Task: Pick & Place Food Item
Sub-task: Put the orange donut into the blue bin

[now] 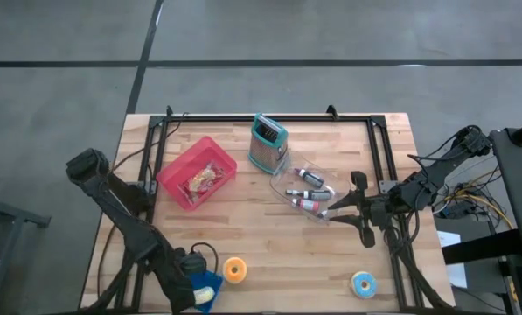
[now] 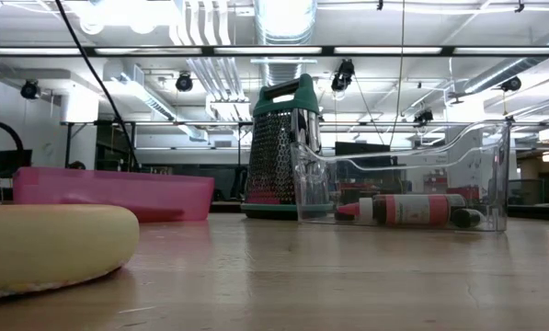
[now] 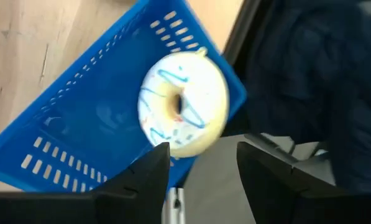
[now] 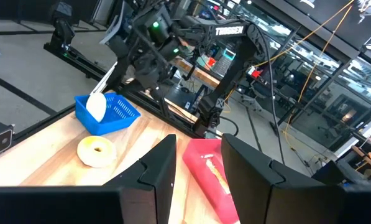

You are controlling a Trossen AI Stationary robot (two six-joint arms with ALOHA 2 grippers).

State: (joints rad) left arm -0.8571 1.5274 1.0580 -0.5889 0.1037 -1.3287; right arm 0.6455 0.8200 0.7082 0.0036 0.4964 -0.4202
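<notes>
- Release step, by my reading — the left gripper [image 3: 197, 158] hangs over the blue basket [image 3: 92, 112] at the bench's near edge, its fingers [image 3: 149, 168] parted with a clear gap between them and nothing pinched.
- White-iced donut [image 3: 184, 111] with blue squiggles lies just ahead of those fingers, resting on the basket's rim corner and leaning partly past the edge; whether a fingertip touches its lower side I cannot tell.
- From the right wrist view the same donut [image 4: 97, 104] stands up pale against the basket [image 4: 107, 113], so it looks tipped rather than lying flat on the basket's floor.
- Yellow donut [image 1: 235, 270] sits on the bench [image 1: 269, 254] just beside the basket, off to the side of the left fingers — likely the next food item to fetch.
- Third donut [image 1: 363, 283], blue-iced, lies on the bench near the right arm's base, apart from both grippers.
- Right gripper [image 1: 337, 210] waits beside the clear bin [image 1: 306, 194] of tubes, fingers [image 4: 160, 165] moderately parted and empty.
- Next move calls for lifting the left fingers straight away without nudging the donut off the rim, then swinging across to the yellow one; the risk is the white donut rolling out over the bench edge.
</notes>
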